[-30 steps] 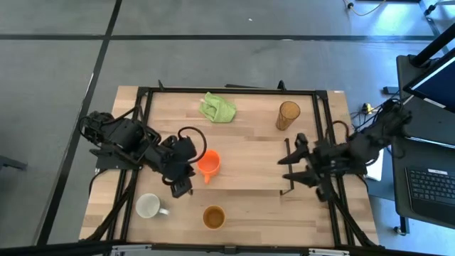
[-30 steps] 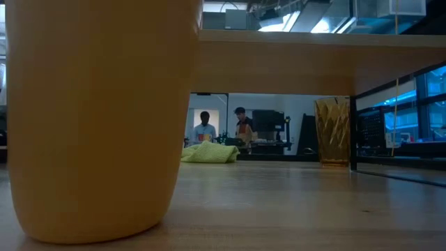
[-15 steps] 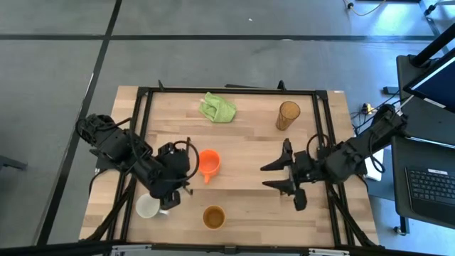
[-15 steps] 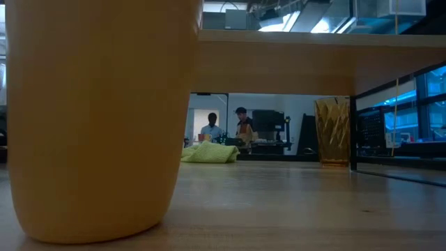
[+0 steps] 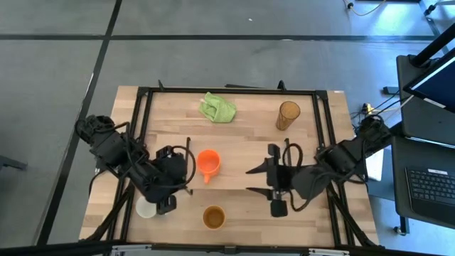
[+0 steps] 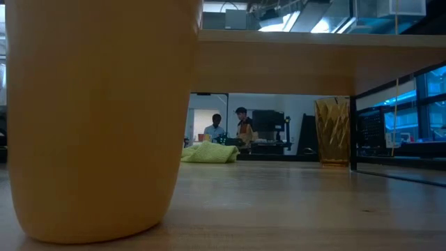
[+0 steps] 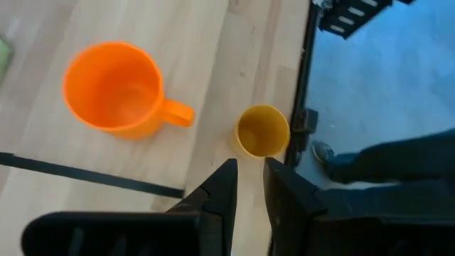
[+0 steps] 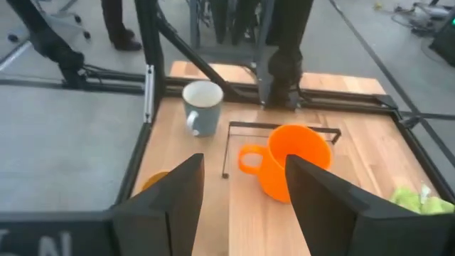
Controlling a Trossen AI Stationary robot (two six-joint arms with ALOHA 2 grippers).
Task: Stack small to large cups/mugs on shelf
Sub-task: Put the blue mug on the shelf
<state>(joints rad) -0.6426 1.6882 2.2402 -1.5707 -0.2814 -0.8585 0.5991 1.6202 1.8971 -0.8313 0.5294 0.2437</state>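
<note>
A: What moved in the last second?

B: Right gripper (image 5: 257, 180) swung in, jaws wide, empty; orange mug (image 5: 208, 163) now straight ahead of them. Left gripper (image 5: 166, 205) dropped back beside white mug (image 5: 146, 208), jaws nearly closed, empty.

A: Meaning?

B: Probably a mug pickup next (nothing stacked yet).

Left end effector (image 5: 169, 201) hovers beside white mug (image 5: 146, 208) (orange mug (image 5: 207, 164) nearby).

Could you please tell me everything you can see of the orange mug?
The orange mug is a small, opaque, plastic-looking mug, bright orange inside and out, with one loop handle. It stands upright, mouth open and empty, near the left end of the wooden shelf board, with a thin black frame bar just beside it. Nothing grips or touches it; the left gripper and right gripper are both apart from it.
</note>
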